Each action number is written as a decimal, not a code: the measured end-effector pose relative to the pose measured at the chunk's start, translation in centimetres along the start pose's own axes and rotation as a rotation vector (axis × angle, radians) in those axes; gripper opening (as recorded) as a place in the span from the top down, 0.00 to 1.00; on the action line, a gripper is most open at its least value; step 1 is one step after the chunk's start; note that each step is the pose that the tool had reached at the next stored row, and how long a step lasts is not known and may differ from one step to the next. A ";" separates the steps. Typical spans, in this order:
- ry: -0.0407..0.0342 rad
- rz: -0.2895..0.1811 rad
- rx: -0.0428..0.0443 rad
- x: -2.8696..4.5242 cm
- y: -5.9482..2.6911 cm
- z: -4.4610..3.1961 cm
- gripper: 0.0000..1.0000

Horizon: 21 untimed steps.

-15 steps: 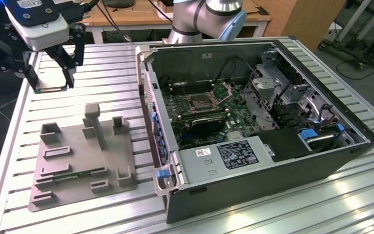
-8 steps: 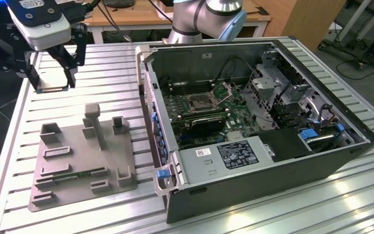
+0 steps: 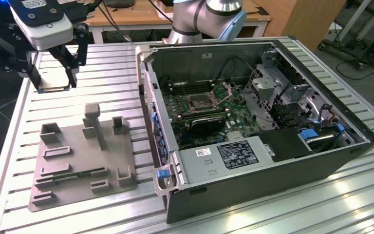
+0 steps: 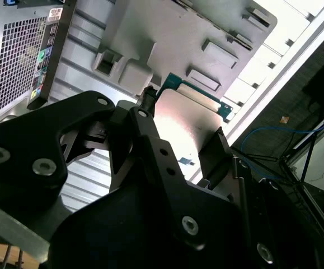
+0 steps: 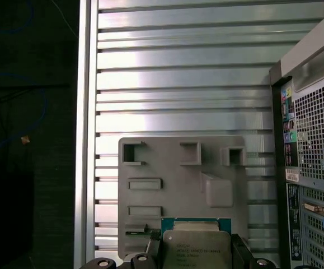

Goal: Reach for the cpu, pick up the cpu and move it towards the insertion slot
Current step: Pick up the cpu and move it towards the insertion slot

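cpu (image 5: 197,246) clamped in gripper (image 3: 54,86), off grey tray (image 3: 76,146); insertion slot (image 3: 198,101) well apart

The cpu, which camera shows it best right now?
The first wrist view: the cpu shows its silver top to the camera, clamped between the jaws. The second wrist view catches a glare-washed face and green edge behind the gripper. In the exterior view it is a tan sliver above the table.

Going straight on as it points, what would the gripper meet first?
The gripper, holding the cpu, points down; likely the tray near its edge, or the table beside it. Depth is unclear.
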State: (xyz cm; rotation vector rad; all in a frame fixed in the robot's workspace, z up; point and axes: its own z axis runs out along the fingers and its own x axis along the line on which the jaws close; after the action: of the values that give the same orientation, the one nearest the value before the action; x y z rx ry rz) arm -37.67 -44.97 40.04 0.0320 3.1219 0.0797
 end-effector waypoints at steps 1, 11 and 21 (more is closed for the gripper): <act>0.0000 0.000 0.0001 -0.03 0.00 0.00 0.45; -0.0005 0.000 0.0000 -0.28 0.00 0.01 0.45; -0.0011 0.000 0.0000 -0.53 0.01 0.02 0.45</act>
State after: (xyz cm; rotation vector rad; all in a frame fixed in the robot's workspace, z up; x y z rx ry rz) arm -37.14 -44.97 40.03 0.0319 3.1208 0.0796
